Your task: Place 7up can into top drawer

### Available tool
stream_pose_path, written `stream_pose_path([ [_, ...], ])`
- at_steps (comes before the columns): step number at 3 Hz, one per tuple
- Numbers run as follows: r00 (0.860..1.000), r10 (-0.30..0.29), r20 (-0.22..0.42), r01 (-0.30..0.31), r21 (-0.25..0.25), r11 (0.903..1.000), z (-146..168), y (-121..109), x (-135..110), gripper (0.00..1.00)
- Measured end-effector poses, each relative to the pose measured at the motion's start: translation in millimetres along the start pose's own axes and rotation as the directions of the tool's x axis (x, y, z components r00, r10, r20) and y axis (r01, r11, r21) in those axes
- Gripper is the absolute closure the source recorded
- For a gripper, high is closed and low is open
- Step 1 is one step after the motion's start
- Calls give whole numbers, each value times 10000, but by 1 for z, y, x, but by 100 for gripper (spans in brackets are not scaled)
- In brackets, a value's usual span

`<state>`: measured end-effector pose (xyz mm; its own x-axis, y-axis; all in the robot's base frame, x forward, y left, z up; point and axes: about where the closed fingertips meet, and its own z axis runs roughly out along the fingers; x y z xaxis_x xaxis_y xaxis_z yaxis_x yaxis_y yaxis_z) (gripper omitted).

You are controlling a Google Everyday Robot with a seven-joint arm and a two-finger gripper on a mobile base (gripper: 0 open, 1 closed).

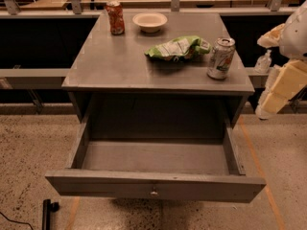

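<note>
The 7up can (221,57), silvery-white with green and red markings, stands upright near the right front corner of the grey cabinet top (120,66). The top drawer (153,186) is pulled wide open below it, and its inside looks empty. A small round knob (154,192) sits in the middle of its front panel. My gripper (280,90), with cream-coloured parts, hangs at the right edge of the view. It is beside the cabinet, to the right of the can and a little higher, and it touches nothing.
A green chip bag (178,48) lies just left of the 7up can. A red-orange can (114,17) and a white bowl (149,21) stand at the back of the top. A small clear bottle (263,61) sits on a ledge to the right.
</note>
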<state>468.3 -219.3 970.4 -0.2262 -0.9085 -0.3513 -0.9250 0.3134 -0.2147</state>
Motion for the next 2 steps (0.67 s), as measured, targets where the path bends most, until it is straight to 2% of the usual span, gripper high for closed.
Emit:
stream_pose_path([
  [1, 9825, 326, 1835, -333, 7, 9994, 26, -40, -7, 0],
  [2, 9133, 929, 3965, -981, -70, 9952, 66, -77, -10, 0],
])
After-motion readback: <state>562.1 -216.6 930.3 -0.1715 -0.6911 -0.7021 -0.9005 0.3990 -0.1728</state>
